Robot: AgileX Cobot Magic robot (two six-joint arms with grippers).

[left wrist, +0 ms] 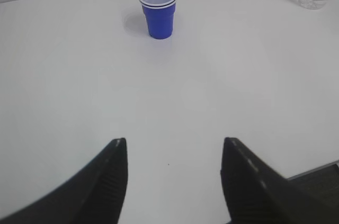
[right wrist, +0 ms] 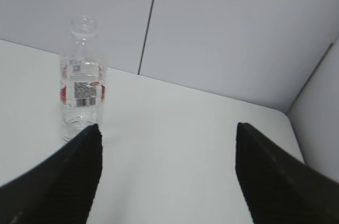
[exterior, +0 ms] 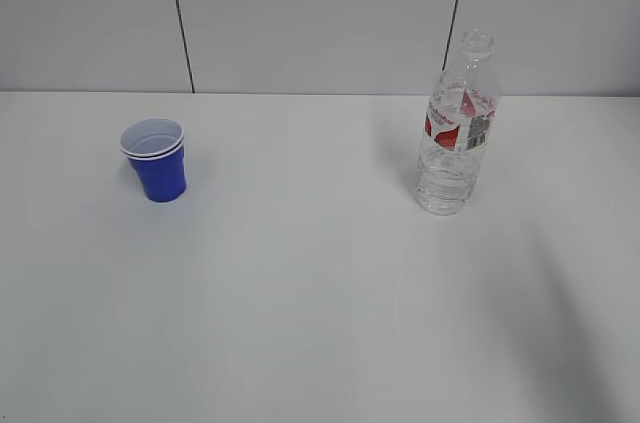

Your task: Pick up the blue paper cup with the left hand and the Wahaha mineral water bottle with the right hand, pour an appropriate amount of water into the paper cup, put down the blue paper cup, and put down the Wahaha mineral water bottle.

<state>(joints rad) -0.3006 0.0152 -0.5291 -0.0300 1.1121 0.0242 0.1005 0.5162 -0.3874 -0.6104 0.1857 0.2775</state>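
So the blue cup [exterior: 155, 163] is sitting upright on the left side of the white table [exterior: 320, 303], white inside showing, with what looks like a doubled white rim. The water bottle [exterior: 457, 128] stands upright well off to the right, no cap on the neck, red and white label around the upper part, and there's some water in the lower ribbed part. Neither arm shows up in the exterior view at all. From the left wrist camera, the left gripper [left wrist: 175, 176] has its two black fingers spread wide with nothing between them, hanging over bare table, and the cup [left wrist: 158, 11] is well ahead of it, slightly left of center. The bottle's base just peeks in at the top right corner there. The right gripper [right wrist: 167, 173] is spread wide too and holds nothing; the bottle [right wrist: 82, 83] stands ahead, just past the left finger [right wrist: 63, 181], barcode facing the camera.
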